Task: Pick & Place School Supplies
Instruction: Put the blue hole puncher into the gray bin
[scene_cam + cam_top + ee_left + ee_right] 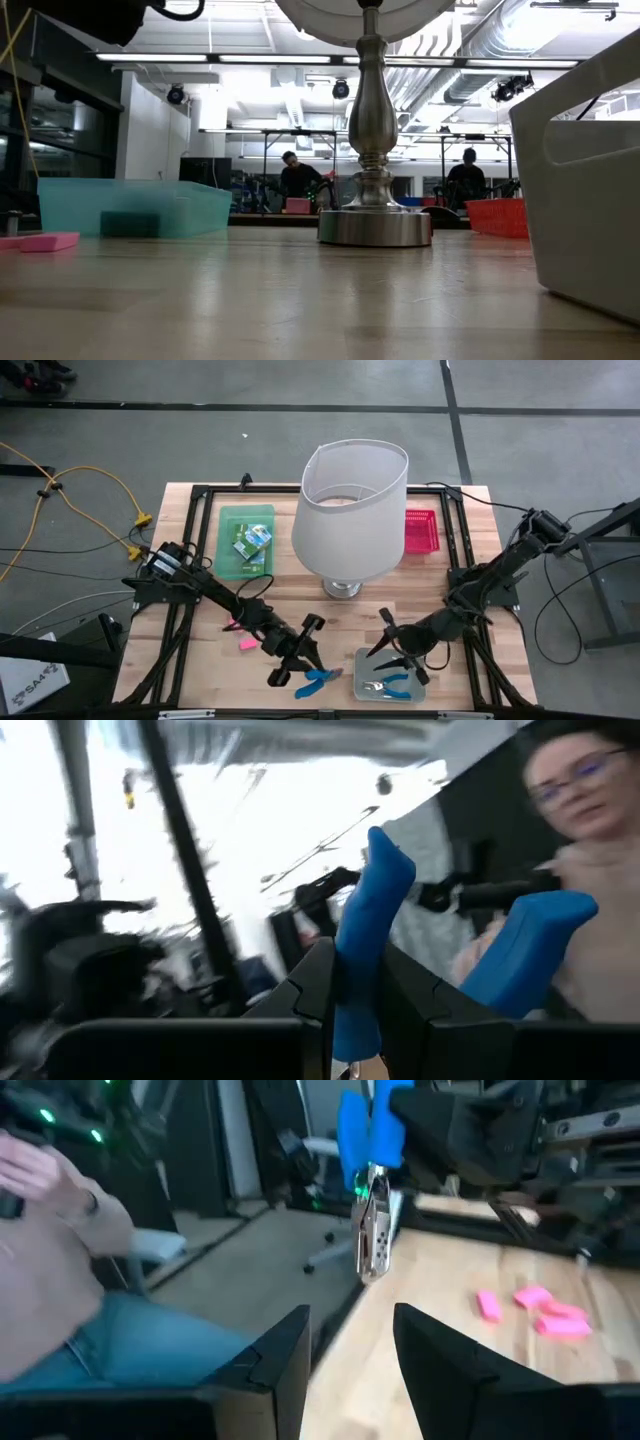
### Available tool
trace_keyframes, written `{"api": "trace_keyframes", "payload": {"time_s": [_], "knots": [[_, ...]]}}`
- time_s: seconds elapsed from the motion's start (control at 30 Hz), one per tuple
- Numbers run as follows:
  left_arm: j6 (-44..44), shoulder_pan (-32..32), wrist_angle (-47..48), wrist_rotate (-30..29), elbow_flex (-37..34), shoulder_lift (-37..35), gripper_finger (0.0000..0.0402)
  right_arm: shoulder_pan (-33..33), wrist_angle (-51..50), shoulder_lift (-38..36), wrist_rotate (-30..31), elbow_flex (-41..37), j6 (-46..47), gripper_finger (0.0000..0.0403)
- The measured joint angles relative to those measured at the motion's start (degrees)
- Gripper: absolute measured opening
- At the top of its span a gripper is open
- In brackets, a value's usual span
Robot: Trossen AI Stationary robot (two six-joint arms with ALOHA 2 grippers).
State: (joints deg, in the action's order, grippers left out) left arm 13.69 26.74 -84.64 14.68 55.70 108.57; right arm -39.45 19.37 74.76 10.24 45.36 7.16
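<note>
Left claw [300, 650] is clenched on the blue-handled pliers [318, 679], jaws hanging down, clear tray [392, 686] at its 3 o'clock, right claw [395, 645] released nearby.

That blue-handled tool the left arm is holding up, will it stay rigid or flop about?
The blue-handled metal tool looks stiff, but it is probably hinged: its two handles splay apart. The left end effector pinches only one handle, so the other may swing. The metal tip hangs downward, so the tool might pivot in the grip.
</note>
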Motion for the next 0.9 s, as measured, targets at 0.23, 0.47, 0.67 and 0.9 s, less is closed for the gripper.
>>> {"api": "trace_keyframes", "payload": {"time_s": [0.23,0.47,0.67,0.9], "knots": [[4.8,-0.5,-1.3,5.0,0.0,0.0,0.0038,2.2,9.6,4.5,-2.9,0.0,0.0,0.0137],[8.7,-0.9,-1.7,4.7,0.0,0.0,0.0038,3.9,12.6,6.8,-2.8,0.0,0.1,0.0137],[11.4,-1.2,-2.3,4.6,0.1,0.0,0.0038,5.3,12.7,7.1,-3.6,0.0,0.1,0.0137],[13.4,-2.0,-2.6,6.1,0.4,0.0,0.0038,6.9,13.9,7.1,-6.1,-0.1,0.3,0.0137]]}}
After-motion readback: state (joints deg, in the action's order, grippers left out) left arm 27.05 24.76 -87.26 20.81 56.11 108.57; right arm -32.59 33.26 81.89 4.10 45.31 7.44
